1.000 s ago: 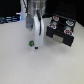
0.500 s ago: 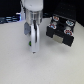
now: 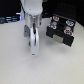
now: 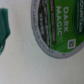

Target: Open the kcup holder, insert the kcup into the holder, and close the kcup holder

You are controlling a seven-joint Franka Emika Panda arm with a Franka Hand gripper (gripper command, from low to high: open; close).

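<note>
A pale tabletop (image 3: 12, 62); beyond it, possibly dark clutter (image 3: 7, 19).

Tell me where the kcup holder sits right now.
In the exterior view the kcup holder sits on the white table toward the exterior view's right and upper part, just right of the arm's tool; it does not show in the wrist view.

A broad, pale off-white tabletop (image 3: 20, 67) is filling most of the exterior view, lying smooth and evenly lit. Behind its far edge a dark, shadowy backdrop (image 3: 10, 10) is running across the top, with small blurred blue glints showing at the exterior view's left.
</note>
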